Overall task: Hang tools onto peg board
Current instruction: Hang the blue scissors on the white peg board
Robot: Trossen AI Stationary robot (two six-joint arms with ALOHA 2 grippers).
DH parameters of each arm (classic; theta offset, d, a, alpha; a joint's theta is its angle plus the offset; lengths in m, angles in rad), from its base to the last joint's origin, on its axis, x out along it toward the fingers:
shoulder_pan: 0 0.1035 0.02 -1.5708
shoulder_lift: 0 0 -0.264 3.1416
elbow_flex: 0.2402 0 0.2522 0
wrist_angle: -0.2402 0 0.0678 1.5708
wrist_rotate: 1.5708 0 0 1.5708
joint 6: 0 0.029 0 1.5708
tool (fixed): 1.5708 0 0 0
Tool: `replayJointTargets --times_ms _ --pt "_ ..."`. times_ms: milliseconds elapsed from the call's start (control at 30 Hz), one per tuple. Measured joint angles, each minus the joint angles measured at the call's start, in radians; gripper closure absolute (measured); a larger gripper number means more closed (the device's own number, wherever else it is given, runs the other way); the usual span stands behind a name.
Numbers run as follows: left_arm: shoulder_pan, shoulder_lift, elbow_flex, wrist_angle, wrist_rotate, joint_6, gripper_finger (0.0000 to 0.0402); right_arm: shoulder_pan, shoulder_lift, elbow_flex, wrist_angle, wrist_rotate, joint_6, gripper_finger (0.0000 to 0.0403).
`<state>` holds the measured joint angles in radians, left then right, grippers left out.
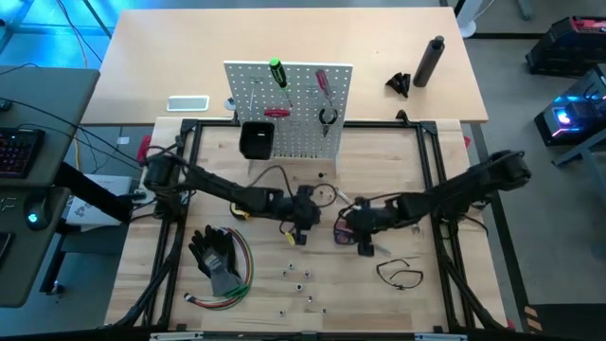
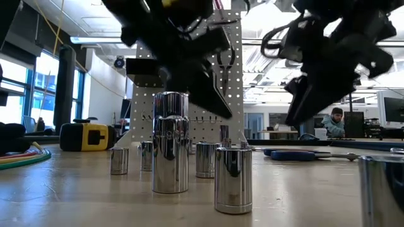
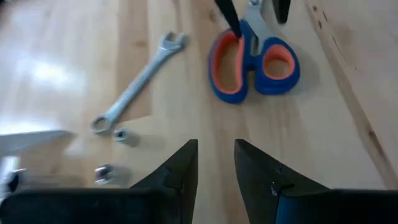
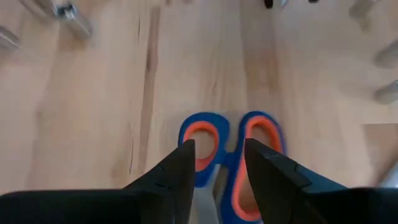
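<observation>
Fingers of the left gripper (image 3: 216, 163) stand a narrow gap apart with nothing between them, poised over bare wood of the worktop (image 3: 62, 56). Ahead of their tips, apart from them, lie the blue scissors (image 3: 255, 62) with orange-lined handle loops. Off to one side of these fingers a silver wrench (image 3: 138, 83) lies flat at a slant, with two small metal bits (image 3: 121, 134) just beside its ring end.

Fingers of the right gripper (image 4: 216, 163) are also narrowly parted and grip nothing. They straddle the scissors (image 4: 230, 155) from above: one tip sits over the rim of one handle loop, the other over the second loop, and the blades run back out of sight beneath the wrist. Whether the tips touch the handles cannot be told. Beyond them a few chrome sockets (image 4: 68, 18) lie at the far edge of that view.

From overhead, both grippers meet near the middle of the worktop, the left gripper (image 1: 305, 220) and the right gripper (image 1: 358, 227) close together with the scissors between them. Behind the fingers stands the peg board (image 1: 294, 104), upright, already carrying a green-handled screwdriver (image 1: 278, 72), a red-handled screwdriver (image 1: 322, 81), a red-handled tool (image 1: 276, 112) and a black bin (image 1: 257, 139) on its front. A thin black loop (image 1: 400, 274) lies in front of the right fingers, nearer the worktop's front edge, and black gloves (image 1: 216, 254) with a bundle of coloured wires (image 1: 241, 279) lie well to the left of the left fingers. In the level view, chrome sockets (image 2: 170, 151) stand upright in front, and a yellow tape measure (image 2: 88, 136) sits beside the board's foot.
</observation>
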<state>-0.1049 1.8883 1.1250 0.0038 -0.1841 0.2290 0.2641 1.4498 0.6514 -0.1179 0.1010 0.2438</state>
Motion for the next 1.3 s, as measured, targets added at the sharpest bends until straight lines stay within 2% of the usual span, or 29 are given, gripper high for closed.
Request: replayJointTargets --times_ms 200,500,700,933,1100,1300 --pt "-0.019 0.104 0.000 0.143 0.001 -0.051 0.0305 0.013 0.122 0.002 0.054 0.073 0.004 0.0270" --pt "-0.028 0.125 0.000 0.213 0.003 -0.098 0.0305 0.012 0.198 0.006 0.103 0.143 0.019 0.0271" --pt "-0.028 0.125 0.000 0.263 0.003 -0.097 0.0305 0.012 0.223 0.006 0.109 0.165 0.012 0.0314" --pt "-0.029 0.125 0.000 0.248 0.003 -0.106 0.0305 0.012 0.225 0.004 0.121 0.163 -0.011 0.0396" --pt "-0.032 0.125 0.000 0.234 0.003 -0.114 0.0305 0.013 0.202 0.020 0.109 0.170 -0.024 0.0399" --pt "-0.033 0.125 0.000 0.226 0.003 -0.114 0.0305 0.013 0.121 0.072 -0.034 0.166 -0.043 0.0394"
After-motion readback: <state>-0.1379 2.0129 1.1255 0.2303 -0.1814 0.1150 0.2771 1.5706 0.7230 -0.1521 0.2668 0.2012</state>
